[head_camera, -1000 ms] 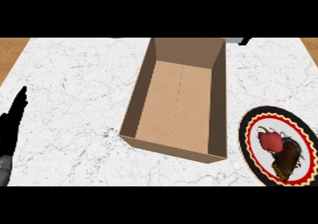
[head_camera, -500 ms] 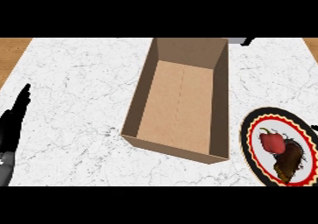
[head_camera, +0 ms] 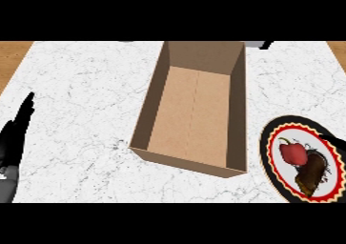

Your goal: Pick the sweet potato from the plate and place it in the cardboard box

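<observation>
A brown sweet potato (head_camera: 311, 172) lies on a round plate (head_camera: 272, 162) with a black rim and a red-and-yellow border, at the counter's right front. A red pepper-like vegetable (head_camera: 293, 151) lies against its far end. The open cardboard box (head_camera: 151, 114) stands in the middle of the counter, left of the plate, with nothing inside. My left hand (head_camera: 14, 138) rests at the left edge, open with straight fingers pointing up, far from the box. At the right edge, over the right part of the plate, a thin black sliver shows of my right hand (head_camera: 339, 139).
The white marble counter (head_camera: 84, 95) has wooden floor showing past its far corners. A small dark object (head_camera: 264, 44) sits at the counter's far edge behind the box.
The left hand has swayed slightly at the left edge. The box, plate and both vegetables stay where they were.
</observation>
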